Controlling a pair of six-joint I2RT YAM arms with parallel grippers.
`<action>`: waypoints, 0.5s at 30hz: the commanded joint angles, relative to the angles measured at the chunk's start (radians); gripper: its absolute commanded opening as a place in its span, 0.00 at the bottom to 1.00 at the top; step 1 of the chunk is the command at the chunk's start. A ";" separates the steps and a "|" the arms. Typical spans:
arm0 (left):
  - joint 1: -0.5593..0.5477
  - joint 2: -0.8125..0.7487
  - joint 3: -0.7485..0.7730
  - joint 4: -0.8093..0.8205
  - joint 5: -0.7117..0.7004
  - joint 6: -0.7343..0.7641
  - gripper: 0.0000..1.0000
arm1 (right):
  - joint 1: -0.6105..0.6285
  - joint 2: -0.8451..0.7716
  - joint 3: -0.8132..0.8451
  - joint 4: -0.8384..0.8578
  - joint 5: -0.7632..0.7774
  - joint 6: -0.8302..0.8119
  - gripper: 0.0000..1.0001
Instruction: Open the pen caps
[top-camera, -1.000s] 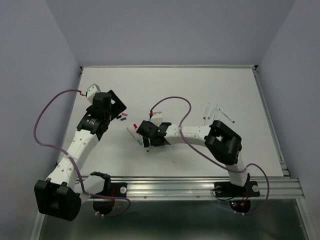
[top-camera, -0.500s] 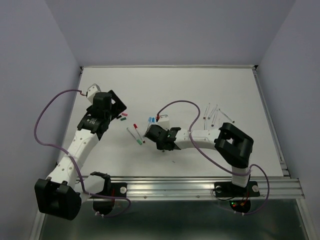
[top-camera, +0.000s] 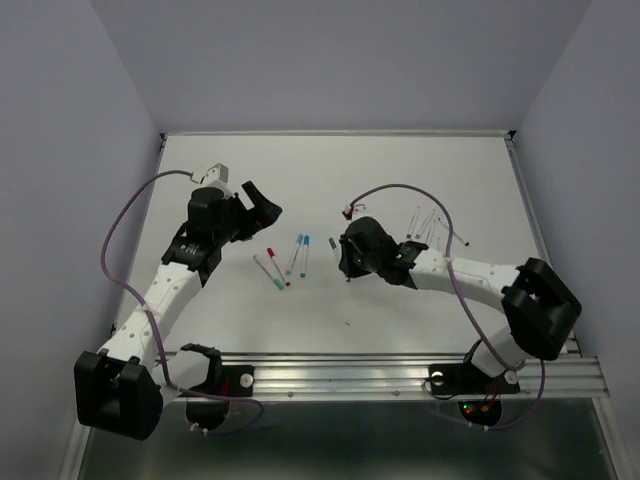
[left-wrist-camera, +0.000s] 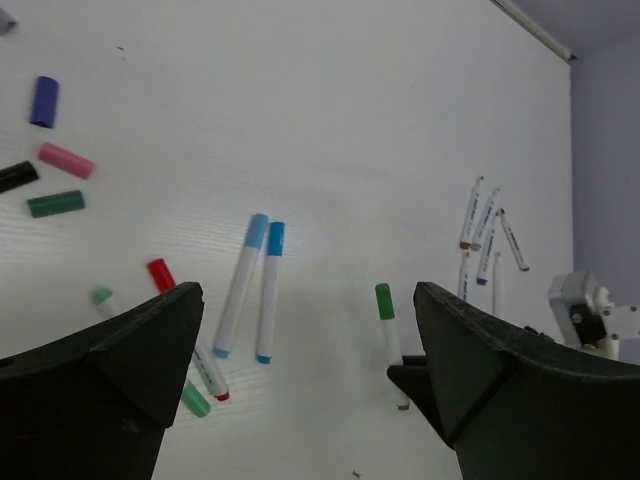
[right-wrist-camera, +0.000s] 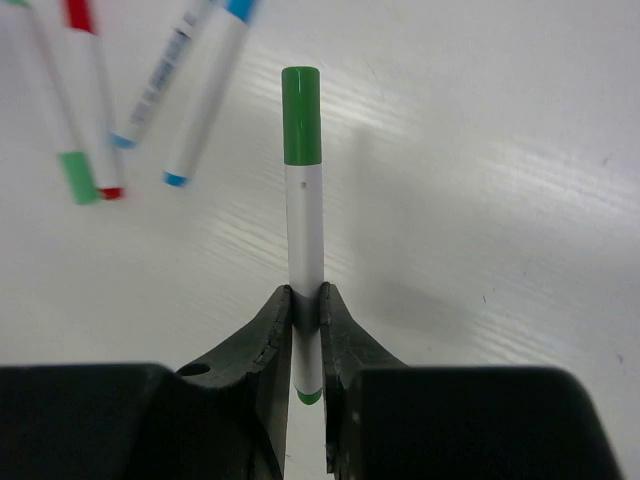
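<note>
Right hand (right-wrist-camera: 305, 300) is clamped on the white barrel of a green pen (right-wrist-camera: 303, 220) at lower centre of its wrist view. The green cap (right-wrist-camera: 301, 115) projects ahead, clear of the fingers. Left hand (left-wrist-camera: 305, 300) hangs wide apart above the table (left-wrist-camera: 330, 100). The cap is judged light, stiff and smooth, probably friction-fitted: grip it squarely at mid-length and pull along the barrel. In the left wrist view, loose caps (left-wrist-camera: 56, 204) lie upper left.
</note>
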 joint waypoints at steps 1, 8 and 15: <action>-0.012 -0.032 -0.048 0.284 0.333 -0.007 0.99 | -0.004 -0.194 -0.027 0.259 -0.170 -0.128 0.01; -0.079 0.005 -0.066 0.444 0.421 -0.076 0.99 | -0.013 -0.277 -0.043 0.339 -0.314 -0.129 0.01; -0.119 0.053 -0.051 0.462 0.424 -0.097 0.96 | -0.013 -0.274 -0.021 0.383 -0.297 -0.128 0.01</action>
